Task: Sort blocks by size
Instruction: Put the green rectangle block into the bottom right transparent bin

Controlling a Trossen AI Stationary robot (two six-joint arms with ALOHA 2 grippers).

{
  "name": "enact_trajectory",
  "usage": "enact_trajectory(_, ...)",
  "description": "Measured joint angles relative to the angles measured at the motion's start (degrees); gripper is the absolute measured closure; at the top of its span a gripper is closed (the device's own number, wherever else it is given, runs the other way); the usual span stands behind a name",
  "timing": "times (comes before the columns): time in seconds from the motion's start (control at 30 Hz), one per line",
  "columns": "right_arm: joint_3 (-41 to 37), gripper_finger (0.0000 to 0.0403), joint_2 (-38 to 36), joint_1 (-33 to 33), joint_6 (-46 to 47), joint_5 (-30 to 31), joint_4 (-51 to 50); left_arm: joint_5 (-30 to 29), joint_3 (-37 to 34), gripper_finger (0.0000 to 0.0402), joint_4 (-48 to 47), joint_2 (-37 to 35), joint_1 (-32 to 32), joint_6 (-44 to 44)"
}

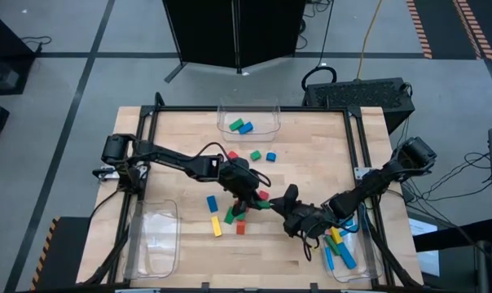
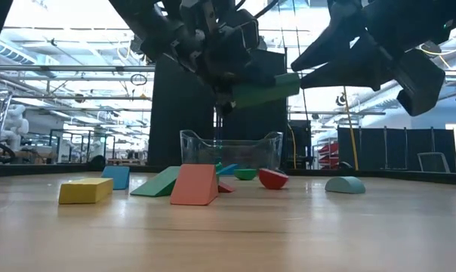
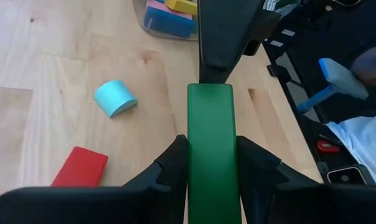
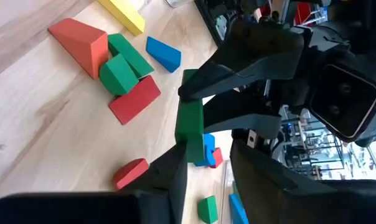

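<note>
A long green bar (image 2: 266, 91) hangs above the middle of the table, with my left gripper (image 3: 211, 146) shut on it; that arm reaches in from the table's left. My right gripper (image 4: 208, 149) comes from the table's right and stands open around the bar's free end (image 4: 190, 146), which lies close beside one finger. Below them, loose blocks rest flat on the wood: an orange wedge (image 4: 82, 40), green pieces (image 4: 122, 65), a red block (image 4: 135, 99) and a blue wedge (image 4: 163, 55). My left gripper pinches the green bar's two long sides (image 3: 211, 168) between its two fingers. The fingers come from the table's left, slanting a little down, and lie along the bar. The bar sticks out ahead of them, almost level and clear of the table. My right gripper: I cannot tell whether one finger (image 4: 175, 168) touches the bar's end.
A clear bin (image 1: 248, 120) at the far edge holds green and blue blocks. Another bin (image 1: 348, 252) at the right front holds blue and yellow bars. A third bin (image 1: 152, 240) stands at the left front. A cyan half-round (image 3: 115, 98) lies near the right bin.
</note>
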Motion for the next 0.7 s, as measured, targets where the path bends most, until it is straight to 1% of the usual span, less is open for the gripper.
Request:
enact_trajectory(0.07, 0.0, 0.0257, 0.0, 0.0, 0.0, -0.3, -0.1, 0.1, 0.0, 0.0302, 0.1, 0.0, 0.0, -0.7)
enact_trajectory(0.17, 0.0, 0.0223, 0.0, 0.0, 0.0, -2.9, -0.4, 0.3, 0.1, 0.0302, 1.2, -0.1, 0.0, -0.8)
enact_trajectory(0.23, 0.0, 0.0203, 0.0, 0.0, 0.3, -3.1, -0.4, 0.3, 0.1, 0.0302, 1.3, -0.2, 0.1, -0.8)
enact_trajectory(0.3, 0.0, 0.0189, 0.0, 0.0, 0.8, -3.0, -0.3, 0.6, 0.1, 0.0302, 1.5, -0.2, 0.3, -0.9)
enact_trajectory(0.37, 0.0, 0.0186, 0.0, 0.0, 1.1, -1.5, 0.3, 1.8, 0.1, 0.0302, 2.2, -0.2, 0.3, -0.9)
enact_trajectory(0.5, 0.0, 0.0202, 0.0, -0.1, 1.2, 0.0, 2.3, 1.9, 0.1, 0.0302, 1.9, -0.2, 0.3, -0.9)
enact_trajectory(0.6, 0.0, 0.0232, 0.0, -0.3, 1.4, 0.0, 3.5, 1.9, 0.1, 0.0302, 2.0, -0.2, 0.3, -0.9)
enact_trajectory(0.7, 0.0, 0.027, 0.0, -0.9, 2.9, -1.8, 3.0, 1.9, 0.1, 0.0302, 1.9, -0.2, 0.3, -0.9)
